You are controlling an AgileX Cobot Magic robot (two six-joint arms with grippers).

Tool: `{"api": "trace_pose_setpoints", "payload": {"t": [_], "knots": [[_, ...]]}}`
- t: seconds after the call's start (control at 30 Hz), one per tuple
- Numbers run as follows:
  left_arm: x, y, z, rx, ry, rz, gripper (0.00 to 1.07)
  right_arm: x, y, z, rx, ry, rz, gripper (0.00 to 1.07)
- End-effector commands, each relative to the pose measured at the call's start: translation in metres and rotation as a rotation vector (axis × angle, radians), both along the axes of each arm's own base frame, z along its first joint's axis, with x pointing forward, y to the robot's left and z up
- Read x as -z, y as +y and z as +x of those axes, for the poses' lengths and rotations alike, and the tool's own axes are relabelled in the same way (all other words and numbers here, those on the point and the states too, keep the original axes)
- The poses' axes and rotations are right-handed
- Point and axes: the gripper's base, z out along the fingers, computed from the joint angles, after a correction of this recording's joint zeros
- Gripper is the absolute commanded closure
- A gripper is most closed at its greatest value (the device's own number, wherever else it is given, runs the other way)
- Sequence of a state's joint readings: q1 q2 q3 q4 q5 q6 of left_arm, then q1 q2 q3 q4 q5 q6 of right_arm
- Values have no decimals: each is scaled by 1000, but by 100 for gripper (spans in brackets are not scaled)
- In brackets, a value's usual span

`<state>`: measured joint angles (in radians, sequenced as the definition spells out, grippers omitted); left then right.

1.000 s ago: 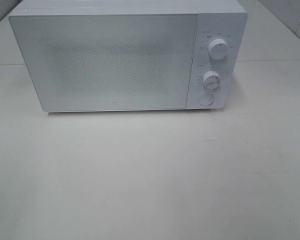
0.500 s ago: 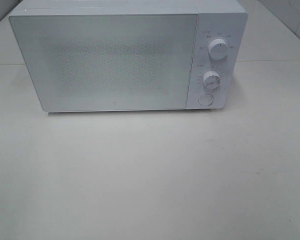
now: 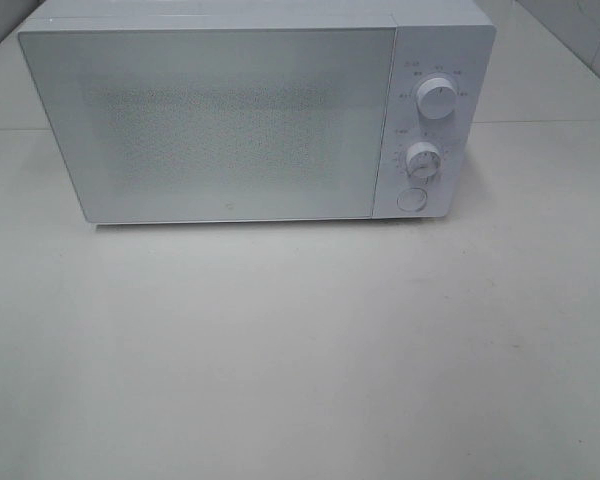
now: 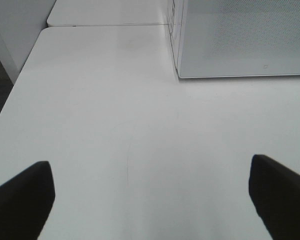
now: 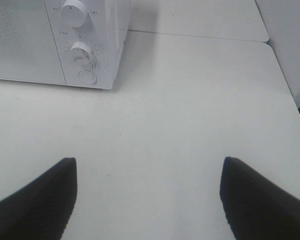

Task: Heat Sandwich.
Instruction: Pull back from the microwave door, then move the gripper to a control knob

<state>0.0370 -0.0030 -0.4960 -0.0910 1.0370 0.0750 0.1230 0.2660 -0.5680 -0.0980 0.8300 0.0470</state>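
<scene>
The left pincer [image 4: 150,160] is hanging wide open over the table [image 3: 300,350], gripping nothing. The right pincer [image 5: 149,165] is gaping likewise, touching nothing. Beyond them the white microwave [image 3: 220,120] is sitting on the table, its door [image 3: 210,125] shut. Where the sandwich is, I cannot tell.

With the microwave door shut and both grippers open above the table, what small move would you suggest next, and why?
I would probably bring the right gripper toward the round button under the dials, perhaps the door release. The microwave door is shut, that gripper is open, empty and on the panel side, and no sandwich is in view.
</scene>
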Motion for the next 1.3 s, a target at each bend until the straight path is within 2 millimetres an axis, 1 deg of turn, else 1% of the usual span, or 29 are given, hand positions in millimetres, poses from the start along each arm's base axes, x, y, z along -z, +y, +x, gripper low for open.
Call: {"api": "trace_pose_setpoints", "payload": {"t": [0.03,0.13,0.23,0.27,0.3,0.37,0.4,0.47,0.5,0.53,0.6,0.63,0.67,0.77,0.8,0.83,0.87,0.93,0.97,1.0,1.07,1.1,1.13,1.23,1.27,1.3], "knots": [[0,0,-4,-3,-34,-6,5,-4,1,8,1,-19,-4,31],[0,0,-4,-3,-34,-6,5,-5,3,23,-5,-22,-6,31],[0,0,-4,-3,-34,-6,5,-6,4,30,-8,-23,-7,31],[0,0,-4,-3,-34,-6,5,-6,5,39,-12,-22,-8,31],[0,0,-4,-3,-34,-6,5,-6,6,43,-14,-24,-8,31],[0,0,-4,-3,-34,-6,5,-6,6,47,-15,-25,-8,31],[0,0,-4,-3,-34,-6,5,-6,8,57,-20,-28,-8,31],[0,0,-4,-3,-34,-6,5,-5,9,66,-25,-36,-8,31],[0,0,-4,-3,-34,-6,5,-5,9,66,-25,-36,-8,31],[0,0,-4,-3,-34,-6,5,-4,11,77,-29,-32,-9,31],[0,0,-4,-3,-34,-6,5,-2,13,87,-34,-34,-9,31],[0,0,-4,-3,-34,-6,5,-2,13,87,-34,-34,-9,31],[0,0,-4,-3,-34,-6,5,0,14,98,-39,-42,-8,31],[0,0,-4,-3,-34,-6,5,4,17,113,-47,-45,-7,31],[0,0,-4,-3,-34,-6,5,4,17,113,-47,-45,-7,31],[0,0,-4,-3,-34,-6,5,7,18,122,-51,-54,-4,31],[0,0,-4,-3,-34,-6,5,8,19,127,-54,-60,-3,31],[0,0,-4,-3,-34,-6,5,10,21,136,-59,-75,-1,31],[0,0,-4,-3,-34,-6,5,10,21,136,-59,-75,-1,31],[0,0,-4,-3,-34,-6,5,13,22,144,-63,-92,6,31],[0,0,-4,-3,-34,-6,5,15,24,154,-69,-114,10,31],[0,0,-4,-3,-34,-6,5,15,24,154,-69,-114,10,31],[0,0,-4,-3,-34,-6,5,19,25,162,-75,-132,13,31],[0,0,-4,-3,-34,-6,5,24,28,174,-83,-156,18,31],[0,0,-4,-3,-34,-6,5,24,28,174,-83,-156,18,31],[0,0,-4,-3,-34,-6,5,28,29,181,-90,-174,22,31]]}}
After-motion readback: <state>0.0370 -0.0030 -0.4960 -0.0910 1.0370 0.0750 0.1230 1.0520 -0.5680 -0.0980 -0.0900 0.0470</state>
